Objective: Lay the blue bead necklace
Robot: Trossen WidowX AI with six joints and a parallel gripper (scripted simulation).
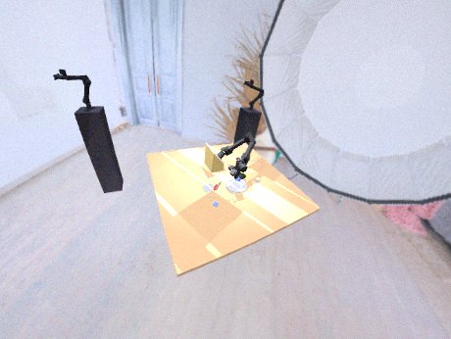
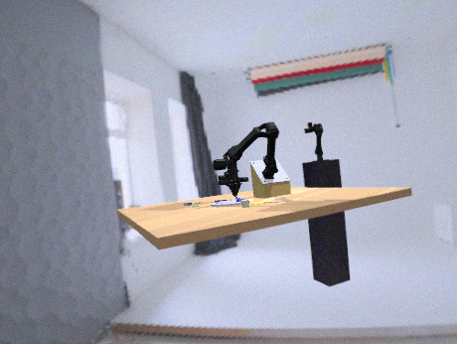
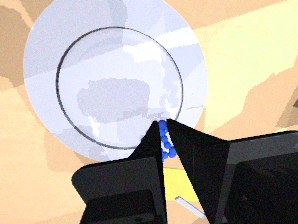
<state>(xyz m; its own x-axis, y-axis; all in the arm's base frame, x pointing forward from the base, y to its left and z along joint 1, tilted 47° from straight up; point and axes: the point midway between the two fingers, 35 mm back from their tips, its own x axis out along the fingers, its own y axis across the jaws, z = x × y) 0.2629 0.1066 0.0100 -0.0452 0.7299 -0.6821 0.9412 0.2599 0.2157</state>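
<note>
Gripper [image 1: 238,178] [image 2: 235,197] [image 3: 161,123] closed on the blue necklace [image 1: 238,179] [image 2: 238,200] [image 3: 167,143], I am pointing down at the rim side of the round board [image 1: 236,187] [image 2: 221,203] [image 3: 115,100]. Beads are showing between my fingers; whether any are touching the groove, I cannot tell. A yellow piece [image 1: 250,172] [image 2: 257,203] [image 3: 177,184] is lying near the board on the table [image 1: 196,220] [image 2: 169,229] [image 3: 30,180], and a wedge block [image 1: 214,163] [image 2: 272,189] is standing farther off.

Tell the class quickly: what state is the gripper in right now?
Gripper: closed on the blue bead necklace, fingers at the near edge of the round board.
</note>
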